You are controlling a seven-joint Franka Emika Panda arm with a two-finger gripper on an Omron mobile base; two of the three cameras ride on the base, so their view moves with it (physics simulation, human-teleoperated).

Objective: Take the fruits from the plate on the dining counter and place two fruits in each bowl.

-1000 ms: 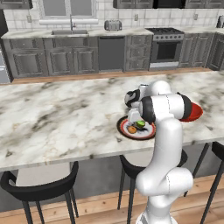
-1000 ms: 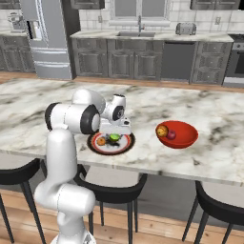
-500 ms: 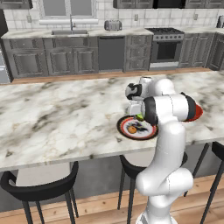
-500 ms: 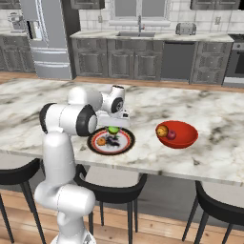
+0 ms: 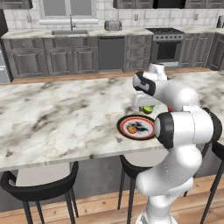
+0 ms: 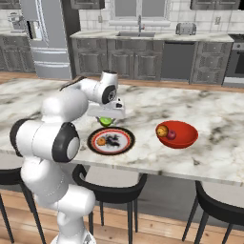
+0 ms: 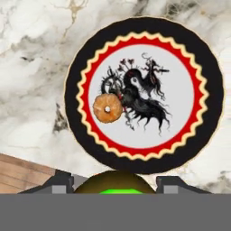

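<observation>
Small round green fruit (image 6: 105,121) gripped between the closed fingers (image 7: 121,188), lifted above the far edge of the black-rimmed, red-ringed plate (image 7: 76,67) on the veined marble counter (image 5: 57,118). Light, rigid and smooth, it likely slips unless squeezed across its widest girth. A small orange fruit (image 7: 107,108) remains on the plate; the glossy red bowl (image 6: 183,138) lies right.

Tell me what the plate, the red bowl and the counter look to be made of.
Plate: probably glazed ceramic, judging by its smooth surface and crisp printed black rim, red ring and dark pattern.
Red bowl: glossy, with a highlight on its wall; glazed ceramic or plastic, the look leaves it open.
Counter: looks like polished marble, white with grey veining and a thick edge.
</observation>
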